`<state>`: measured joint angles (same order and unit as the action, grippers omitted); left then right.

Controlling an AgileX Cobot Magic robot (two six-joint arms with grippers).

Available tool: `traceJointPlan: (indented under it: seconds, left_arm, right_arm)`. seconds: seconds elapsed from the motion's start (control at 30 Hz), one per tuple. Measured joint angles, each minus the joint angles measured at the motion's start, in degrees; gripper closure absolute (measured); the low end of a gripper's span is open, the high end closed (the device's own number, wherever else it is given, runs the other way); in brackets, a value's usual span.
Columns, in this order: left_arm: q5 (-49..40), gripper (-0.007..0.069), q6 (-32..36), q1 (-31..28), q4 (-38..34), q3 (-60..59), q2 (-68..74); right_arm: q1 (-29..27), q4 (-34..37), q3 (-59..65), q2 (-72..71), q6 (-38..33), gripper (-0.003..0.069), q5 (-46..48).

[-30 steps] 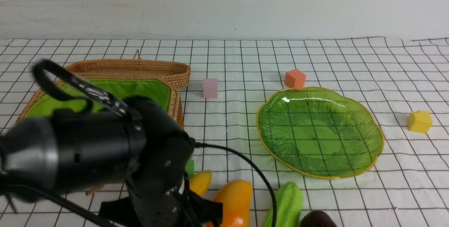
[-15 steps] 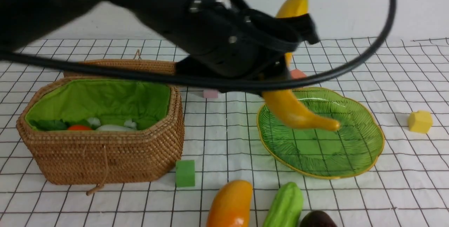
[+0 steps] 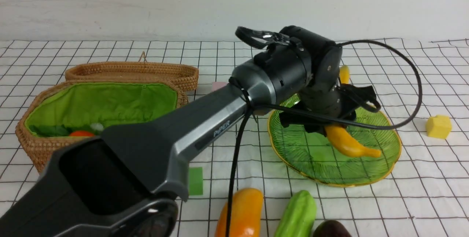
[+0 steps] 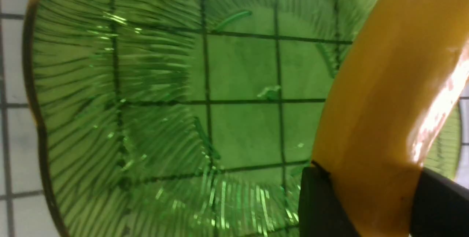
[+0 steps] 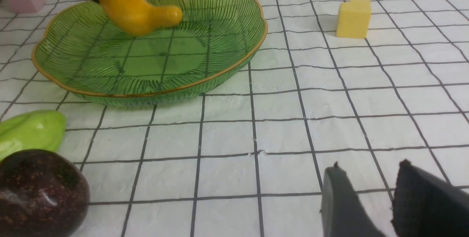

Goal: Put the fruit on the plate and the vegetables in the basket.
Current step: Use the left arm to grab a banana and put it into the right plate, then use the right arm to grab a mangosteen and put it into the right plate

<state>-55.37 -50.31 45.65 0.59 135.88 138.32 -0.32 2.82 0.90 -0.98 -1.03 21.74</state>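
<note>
Banana (image 3: 348, 143) lower than before, over plate (image 3: 300, 156), tight between left fingers (image 4: 318, 207); right fingers (image 5: 340, 207) apart; carrot (image 3: 81, 133) in basket (image 3: 33, 147).

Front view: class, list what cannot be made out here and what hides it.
basket contents: near part hidden behind the left arm.
mango, gourd, dark fruit: cut off by the bottom edge.
pink cube: mostly behind the arm.
banana: middle behind the same arm.

Left arm (image 3: 190, 127): a long, tapered dark-grey link with small white "PiPER" lettering, a paler grey collar, then a round black wrist housing dotted with small screws. A thin black cable (image 3: 420, 85) loops out from the wrist. The right pincer (image 5: 370, 164) has two matte, dark-grey, wedge-shaped fingers.
</note>
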Motion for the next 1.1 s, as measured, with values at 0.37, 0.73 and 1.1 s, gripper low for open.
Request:
traceJointPlan:
  seconds: [0.37, 0.73, 1.1]
  left_arm:
    - [-15.5, -0.004, 7.5, 0.0, 2.9, 12.1, -2.5]
    - [-16.1, 0.0316, 24.0, 0.0, 2.7, 5.4, -34.7]
    - [-13.2, 0.0638, 13.7, 0.0, 5.9, -58.7, -87.2]
  right_arm:
    - [0.0, 0.0, 0.0, 0.0, 0.0, 0.0414, 0.0]
    - [0.0, 0.0, 0.0, 0.0, 0.0, 0.0414, 0.0]
    - [0.0, 0.0, 0.0, 0.0, 0.0, 0.0414, 0.0]
